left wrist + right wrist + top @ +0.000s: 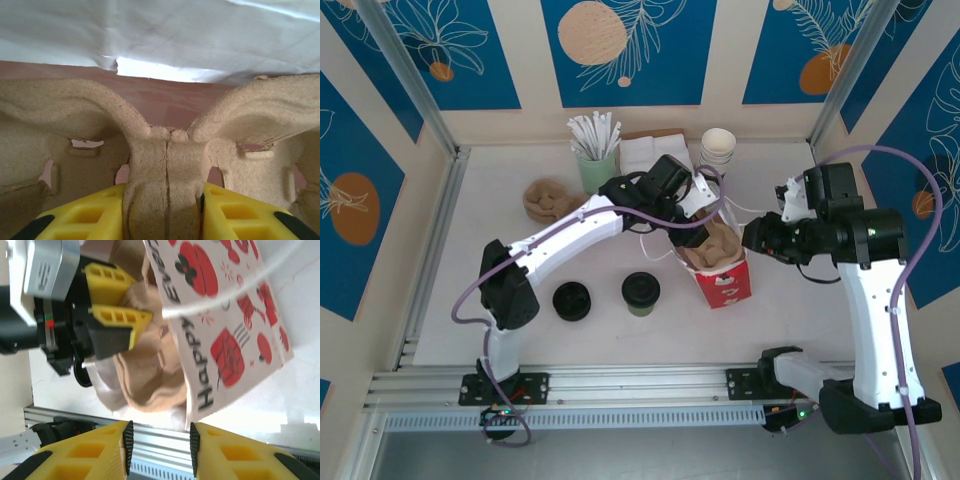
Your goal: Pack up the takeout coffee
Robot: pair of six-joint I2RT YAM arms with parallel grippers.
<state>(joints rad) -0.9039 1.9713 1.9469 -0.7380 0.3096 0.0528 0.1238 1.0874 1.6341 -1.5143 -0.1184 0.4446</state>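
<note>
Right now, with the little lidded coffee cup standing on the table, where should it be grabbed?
The takeout coffee stands upright, apart from the loose lid beside it. Probably best gripped by its pale sides just under the black lid, tool coming down from above, a finger either side; the lid should stiffen the rim there.

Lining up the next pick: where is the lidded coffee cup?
Top view: the takeout coffee stands near the centre of the table, between the loose black lid on its left and the red-and-white bag on its right.
</note>
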